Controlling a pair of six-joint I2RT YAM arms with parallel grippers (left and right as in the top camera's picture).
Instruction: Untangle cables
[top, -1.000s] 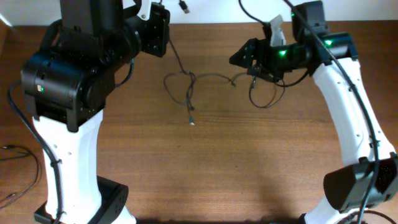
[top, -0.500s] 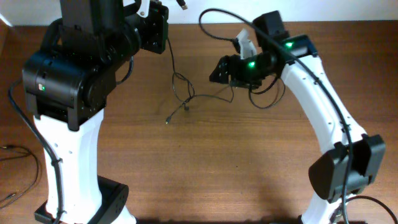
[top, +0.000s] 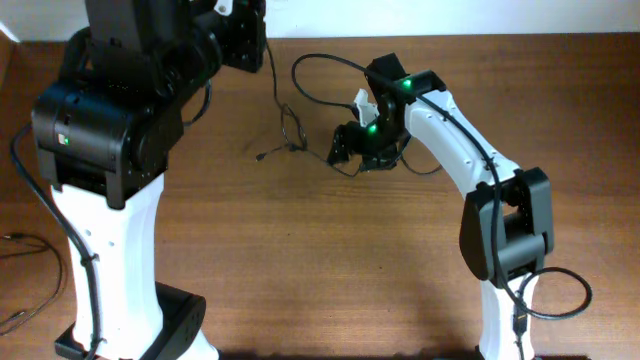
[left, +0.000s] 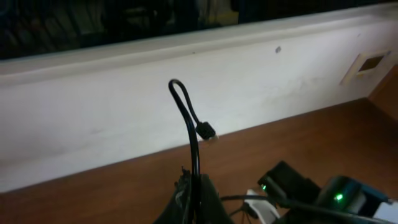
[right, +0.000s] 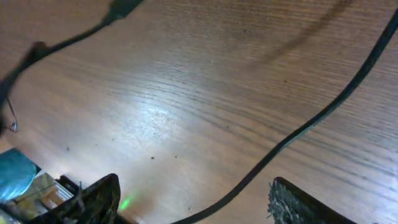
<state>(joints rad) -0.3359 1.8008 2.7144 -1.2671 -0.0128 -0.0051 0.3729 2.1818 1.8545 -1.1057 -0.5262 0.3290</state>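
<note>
**TABLE AND WHAT LIES ON IT**

Table (top: 300, 260): brown wood, grain running side to side, far edge against a white wall (top: 330, 15).

Cables (top: 290, 130): thin black tangle on the far half of the top. One plug end (top: 262, 156) lies just left of the knot, and one strand rises off the wood.

Left arm base (top: 115, 280): stands nearer and left of the cables, well apart.

Right arm base (top: 497, 320): nearer and right of the cables, well apart.

Loose cords (top: 25, 250): far left of the cables, on the wood.
</note>
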